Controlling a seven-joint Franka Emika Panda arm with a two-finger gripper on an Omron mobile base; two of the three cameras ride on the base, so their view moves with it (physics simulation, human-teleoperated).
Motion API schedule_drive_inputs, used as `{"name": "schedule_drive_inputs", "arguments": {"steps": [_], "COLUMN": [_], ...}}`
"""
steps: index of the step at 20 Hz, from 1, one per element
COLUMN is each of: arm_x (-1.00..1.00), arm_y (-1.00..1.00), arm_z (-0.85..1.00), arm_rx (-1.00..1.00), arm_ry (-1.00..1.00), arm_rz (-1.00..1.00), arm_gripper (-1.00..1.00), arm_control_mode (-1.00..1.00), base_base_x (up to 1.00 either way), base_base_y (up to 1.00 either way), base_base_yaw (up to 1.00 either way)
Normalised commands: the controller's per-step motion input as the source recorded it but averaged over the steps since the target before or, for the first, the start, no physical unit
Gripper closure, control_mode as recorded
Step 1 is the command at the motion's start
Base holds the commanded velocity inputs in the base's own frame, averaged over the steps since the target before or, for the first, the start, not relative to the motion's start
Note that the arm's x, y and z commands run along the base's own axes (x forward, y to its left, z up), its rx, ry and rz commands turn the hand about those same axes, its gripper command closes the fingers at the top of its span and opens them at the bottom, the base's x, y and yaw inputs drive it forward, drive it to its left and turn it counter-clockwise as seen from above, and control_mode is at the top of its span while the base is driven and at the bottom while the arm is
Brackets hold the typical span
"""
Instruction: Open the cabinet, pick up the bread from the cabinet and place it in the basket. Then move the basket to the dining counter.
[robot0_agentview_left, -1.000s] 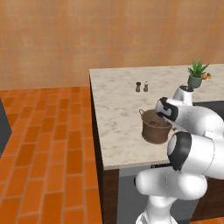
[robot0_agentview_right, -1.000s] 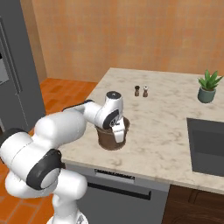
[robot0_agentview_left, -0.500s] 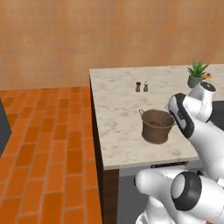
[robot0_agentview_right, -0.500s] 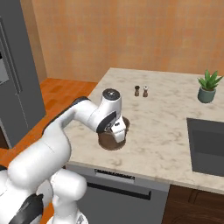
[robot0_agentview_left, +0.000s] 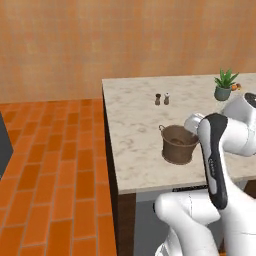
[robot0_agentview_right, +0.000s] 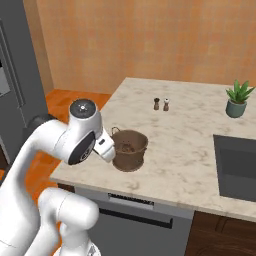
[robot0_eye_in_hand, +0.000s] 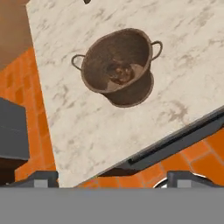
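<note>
Glossy white rounded arm segments, black joint bands, grey round cap on one joint

Even, bright, diffuse rendered light falls across all three views, with no glare or hot spots. The basket (robot0_eye_in_hand: 117, 68) casts only a faint soft shadow on the pale bench (robot0_agentview_left: 135, 130). Textures look slightly soft and low-resolution; edges show no distortion.

base views flank, hand view overhead basket (robot0_eye_in_hand: 119, 65)
</note>
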Motion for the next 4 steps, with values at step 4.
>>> {"name": "schedule_drive_inputs", "arguments": {"steps": [4], "arm_x": [-1.00], "arm_y": [0.72], "arm_z": [0.60], "arm_rx": [-0.08], "arm_ry": [-0.09], "arm_rz": [0.28], "arm_gripper": [-1.00], "arm_control_mode": [-1.00], "base_base_x": [0.00], "base_base_y": [0.00], "base_base_yaw": [0.00]}}
